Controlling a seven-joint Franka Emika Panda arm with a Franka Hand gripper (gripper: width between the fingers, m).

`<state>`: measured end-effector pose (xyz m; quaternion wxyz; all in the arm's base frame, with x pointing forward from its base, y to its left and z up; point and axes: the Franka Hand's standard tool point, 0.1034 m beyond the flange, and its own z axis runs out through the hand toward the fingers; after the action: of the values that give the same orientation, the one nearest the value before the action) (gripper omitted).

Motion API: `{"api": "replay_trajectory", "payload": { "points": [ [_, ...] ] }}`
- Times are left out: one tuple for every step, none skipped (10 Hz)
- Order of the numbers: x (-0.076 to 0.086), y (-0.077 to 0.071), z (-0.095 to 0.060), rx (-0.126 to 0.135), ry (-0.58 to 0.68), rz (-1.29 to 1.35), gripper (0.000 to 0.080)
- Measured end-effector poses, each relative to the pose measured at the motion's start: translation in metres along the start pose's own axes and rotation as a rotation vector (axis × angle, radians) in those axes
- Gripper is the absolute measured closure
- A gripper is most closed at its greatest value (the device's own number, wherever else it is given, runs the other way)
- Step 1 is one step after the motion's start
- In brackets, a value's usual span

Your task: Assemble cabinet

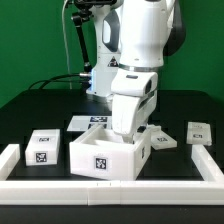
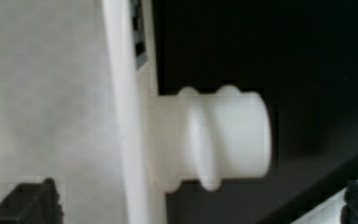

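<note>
The cabinet point(image 1: 105, 158) is a white hollow box with a black-and-white tag on its front, standing at the middle front of the black table. My gripper point(image 1: 128, 135) hangs straight down over its back right part, with the fingertips hidden behind the wall. In the wrist view a white panel edge point(image 2: 131, 120) with a round white knob point(image 2: 220, 135) lies between the two dark fingertips point(image 2: 25, 205). My gripper point(image 2: 194, 205) is open, with the jaws far apart and touching nothing that I can see.
A white tagged block point(image 1: 42, 147) lies at the exterior view's left of the cabinet. A smaller tagged piece point(image 1: 198, 132) lies at the right, and another point(image 1: 160, 138) sits right beside the cabinet. The marker board point(image 1: 92, 122) lies behind. A low white border rail point(image 1: 110, 192) runs along the front.
</note>
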<state>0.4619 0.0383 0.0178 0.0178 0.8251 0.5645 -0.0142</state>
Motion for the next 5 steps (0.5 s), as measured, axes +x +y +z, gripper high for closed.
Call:
{"api": "replay_trajectory", "payload": {
  "points": [
    [-0.0007, -0.0004, 0.0007, 0.002, -0.001, 0.000, 0.0049],
    [-0.0008, -0.0004, 0.0007, 0.002, -0.001, 0.001, 0.0224],
    [-0.0009, -0.0005, 0.0007, 0.002, -0.001, 0.001, 0.0224],
    [-0.0009, -0.0005, 0.0007, 0.002, -0.001, 0.001, 0.0424],
    [-0.0009, -0.0005, 0.0007, 0.002, -0.001, 0.001, 0.0560]
  ]
}}
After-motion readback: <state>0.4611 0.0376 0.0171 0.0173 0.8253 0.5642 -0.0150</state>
